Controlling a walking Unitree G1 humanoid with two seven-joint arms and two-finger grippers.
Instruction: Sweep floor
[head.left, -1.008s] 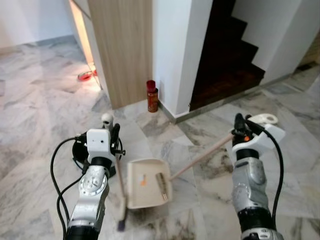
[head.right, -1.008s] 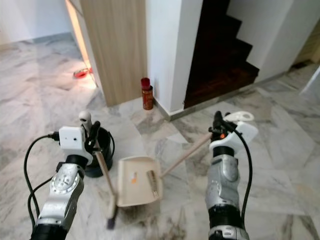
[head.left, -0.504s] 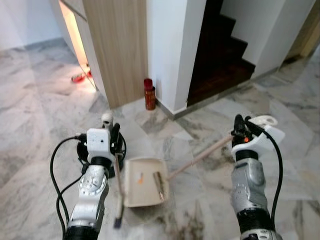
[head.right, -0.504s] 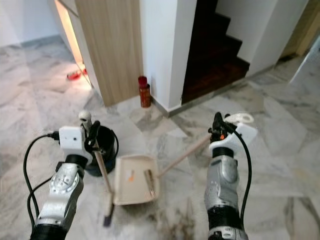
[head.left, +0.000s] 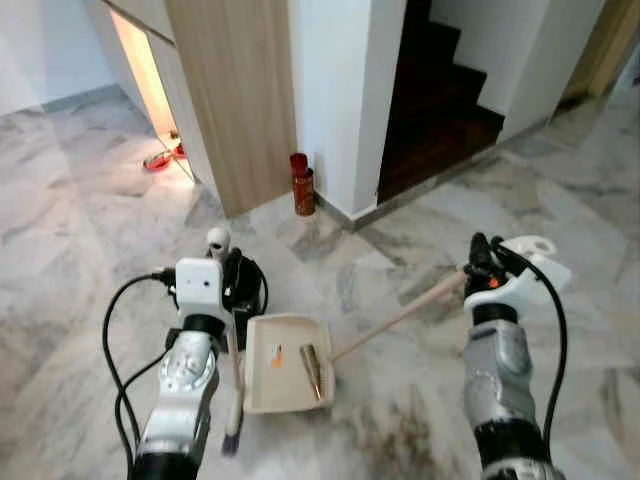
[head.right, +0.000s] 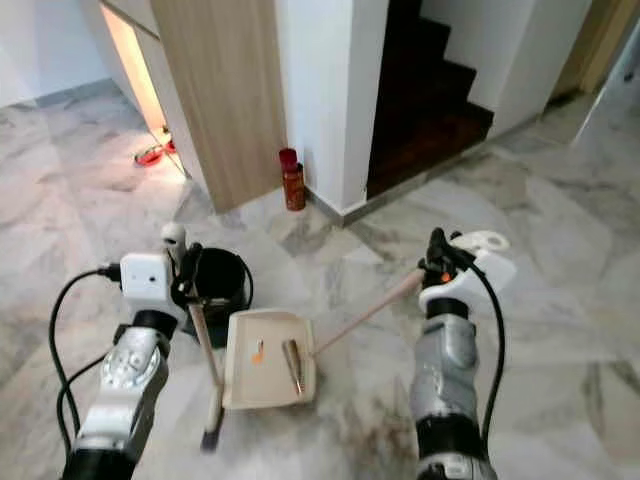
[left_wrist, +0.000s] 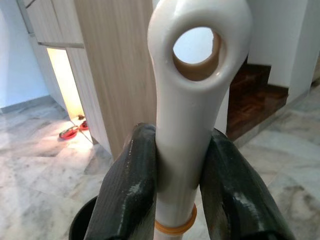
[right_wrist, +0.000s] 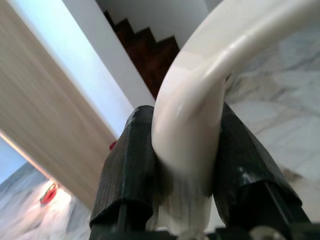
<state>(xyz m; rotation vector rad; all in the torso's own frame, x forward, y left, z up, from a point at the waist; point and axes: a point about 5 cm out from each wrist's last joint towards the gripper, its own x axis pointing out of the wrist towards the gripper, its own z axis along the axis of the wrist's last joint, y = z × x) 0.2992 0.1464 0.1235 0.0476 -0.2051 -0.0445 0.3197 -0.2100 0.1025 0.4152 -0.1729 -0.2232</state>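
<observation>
Dustpan (head.left: 286, 362): held off the floor (head.left: 90, 250), between the two arms.
In the dustpan: a long thing (head.left: 312, 371) and a small bit (head.left: 276, 354) to its left.
Dustpan handle (head.left: 400, 313): runs up and right to the right gripper (head.left: 482, 260), which is closed around its top.
Broom (head.left: 232, 350): just left of the dustpan, its top end squeezed in the left gripper (head.left: 226, 270), its low end above the floor.
Bucket (head.right: 222, 280): behind the left gripper, left of the dustpan.
Bottle (head.left: 303, 184): far back, at the foot of the wall (head.left: 340, 90).
Stairs (head.left: 440, 90): right of that wall.
Wood panel (head.left: 235, 90): left of the wall.
</observation>
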